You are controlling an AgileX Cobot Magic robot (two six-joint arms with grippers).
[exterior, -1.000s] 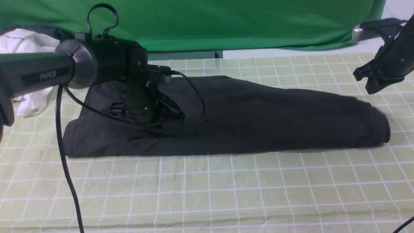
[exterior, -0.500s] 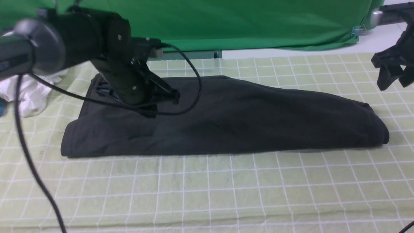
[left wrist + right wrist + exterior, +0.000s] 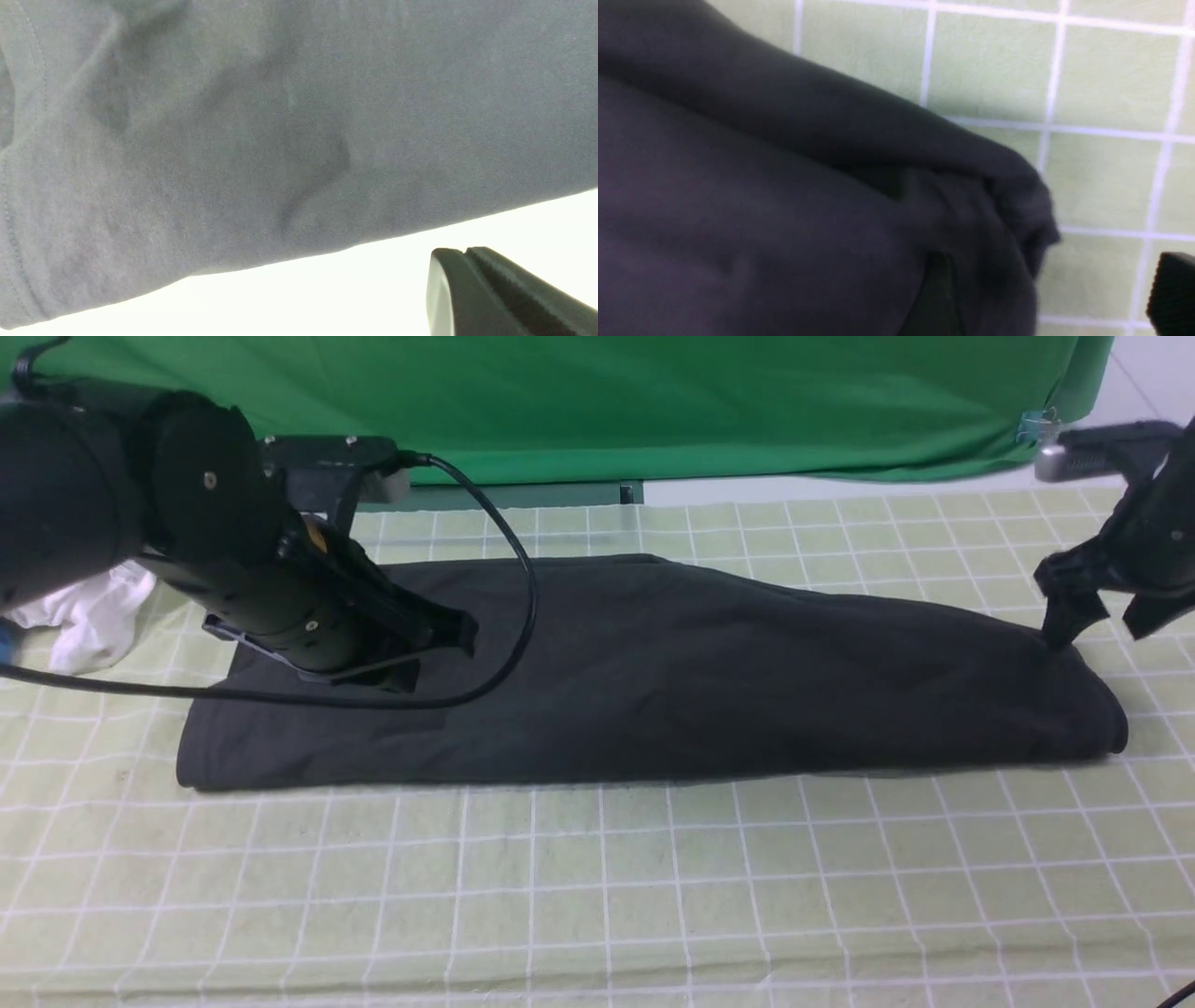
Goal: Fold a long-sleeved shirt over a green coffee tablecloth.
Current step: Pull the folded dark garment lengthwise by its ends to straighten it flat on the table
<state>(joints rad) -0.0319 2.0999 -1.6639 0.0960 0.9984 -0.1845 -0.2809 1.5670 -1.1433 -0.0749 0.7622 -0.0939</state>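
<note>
Two right fingers (image 3: pixel 1062 602) spread wide, one hovering above the long-sleeved shirt (image 3: pixel 700 681).

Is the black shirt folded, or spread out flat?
Folded. The black shirt lies as one long narrow band on the checked tablecloth; no sleeves stick out, and its right end shows doubled layers.

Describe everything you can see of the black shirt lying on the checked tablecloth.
The long-sleeved shirt is black, matte, cotton-looking fabric, folded into a long band lying flat on the green coffee tablecloth. It tapers toward the robot's right, ending in a rounded, bunched fold. A stitched hem shows in the left wrist view. No print or label is visible. The open right hand has one fingertip above that right end. The shut left hand hovers over its left part.
</note>
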